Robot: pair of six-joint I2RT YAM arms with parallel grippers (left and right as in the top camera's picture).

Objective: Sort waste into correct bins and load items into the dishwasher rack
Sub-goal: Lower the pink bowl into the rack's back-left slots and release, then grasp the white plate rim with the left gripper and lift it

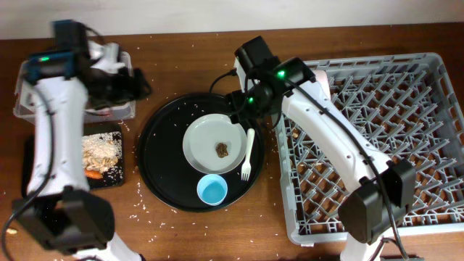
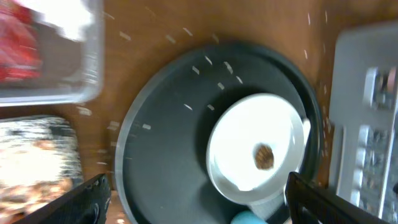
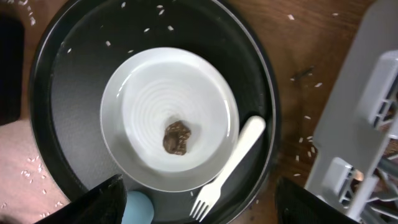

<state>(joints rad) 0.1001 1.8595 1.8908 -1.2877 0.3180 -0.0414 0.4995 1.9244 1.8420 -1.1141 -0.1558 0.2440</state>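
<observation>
Right wrist view, nearest first: the right hand [image 3: 199, 183] hangs over the round black tray [image 3: 68, 81] with its fingers [image 3: 102, 202] wide apart and nothing between them. Just below lie the light blue cup [image 3: 138, 208] and the white fork [image 3: 231, 158], the fork touching the rim of the white plate [image 3: 161, 99]. A brown food scrap [image 3: 177, 137] sits near the plate's middle. None of these three items is in the dishwasher rack [image 1: 406, 94], whose back left corner holds a pale pinkish item, partly hidden by the right arm (no bowl can be made out in any view).

Farther left in the overhead view, the shallow black tray [image 1: 112, 181] holds beige rice [image 1: 100, 151] and the orange carrot [image 1: 94, 174], so that part of the sorting looks done. Beyond it, the clear box [image 2: 84, 93] contains the red wrapper [image 2: 18, 53]. A white patch beside the wrapper may be the tissue, but it is too blurred to say. The left hand [image 1: 138, 83] hovers just beside that box, fingers [image 2: 87, 199] apart and empty.

Judged remaining: the scrap on the plate, the loose rice grains [image 3: 28, 174] on the desk [image 1: 188, 239] and round tray, and the loading of the cup, fork and plate.
</observation>
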